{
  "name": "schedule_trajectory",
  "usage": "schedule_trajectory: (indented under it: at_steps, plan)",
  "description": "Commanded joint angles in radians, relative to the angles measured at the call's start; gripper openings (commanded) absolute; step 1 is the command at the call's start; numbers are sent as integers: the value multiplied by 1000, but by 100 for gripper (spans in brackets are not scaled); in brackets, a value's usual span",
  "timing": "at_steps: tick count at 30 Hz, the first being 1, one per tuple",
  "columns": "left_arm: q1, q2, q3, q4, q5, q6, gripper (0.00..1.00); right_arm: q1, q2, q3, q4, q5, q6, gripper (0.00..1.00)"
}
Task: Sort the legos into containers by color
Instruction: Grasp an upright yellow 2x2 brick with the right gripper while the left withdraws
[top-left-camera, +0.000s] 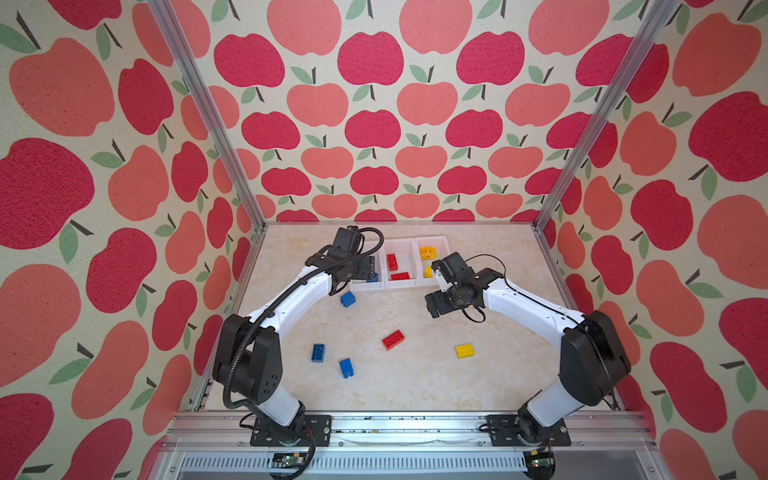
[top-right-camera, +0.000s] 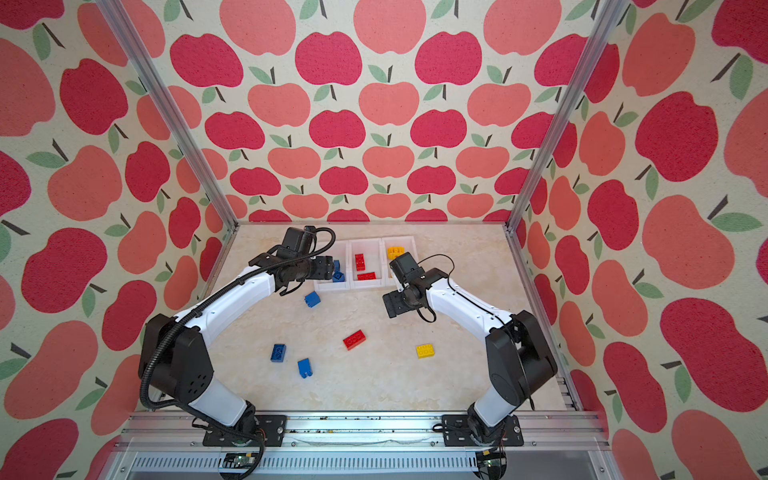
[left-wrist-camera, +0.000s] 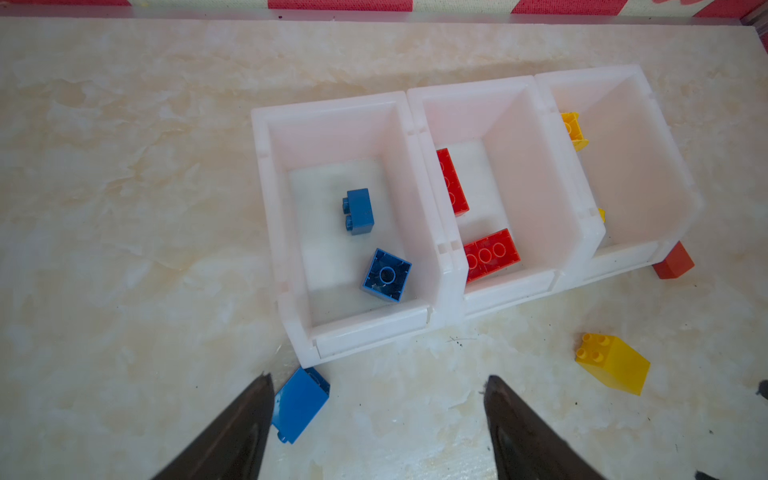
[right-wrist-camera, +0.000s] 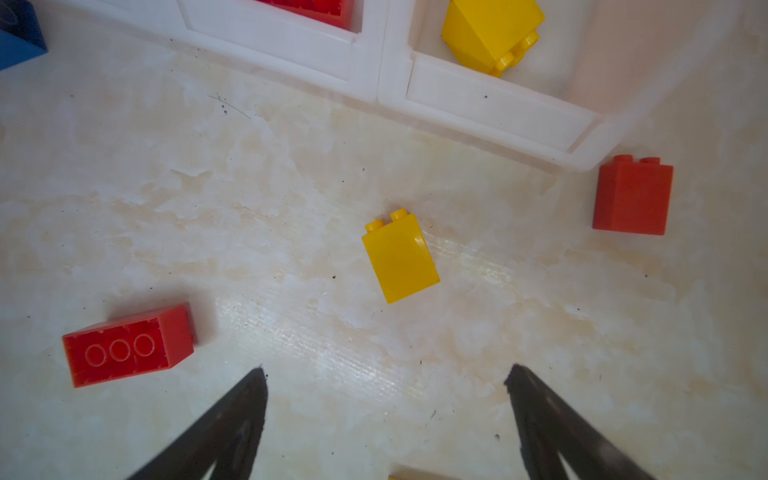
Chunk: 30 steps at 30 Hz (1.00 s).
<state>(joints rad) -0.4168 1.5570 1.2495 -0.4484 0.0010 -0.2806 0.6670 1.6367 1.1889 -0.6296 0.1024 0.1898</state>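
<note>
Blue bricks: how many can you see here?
5 blue bricks. Two lie in the left bin; one sits on the table just in front of that bin; two lie nearer the arm bases. The arms may hide more.

Containers (left-wrist-camera: 332, 102) white. Legos (top-left-camera: 392, 340) blue, red, yellow; one brick (left-wrist-camera: 673, 266) reads orange-red, perhaps lighting. Tabletop (top-left-camera: 415, 382) cream, marbled. Walls (top-left-camera: 374, 124): red and pink apples, green leaves.

Arms (top-left-camera: 307, 291) had white shells, blk joints; corrugated blk cable (top-left-camera: 225, 395) ran behind left claw (left-wrist-camera: 378, 377). Claw fingers (left-wrist-camera: 237, 428) dark, tapered.
</note>
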Motion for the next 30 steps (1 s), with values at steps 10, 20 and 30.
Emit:
schedule_trajectory:
  at_steps: [10,20,30]
  plan:
    - [44,-212,-203,57,83,-100,91,-10,199,107,-8,-7,-166,82]
    - [53,-230,-226,79,102,-110,92,-24,272,141,25,-10,-188,70]
    - [59,-240,-234,87,112,-115,94,-28,301,155,31,-11,-194,56]
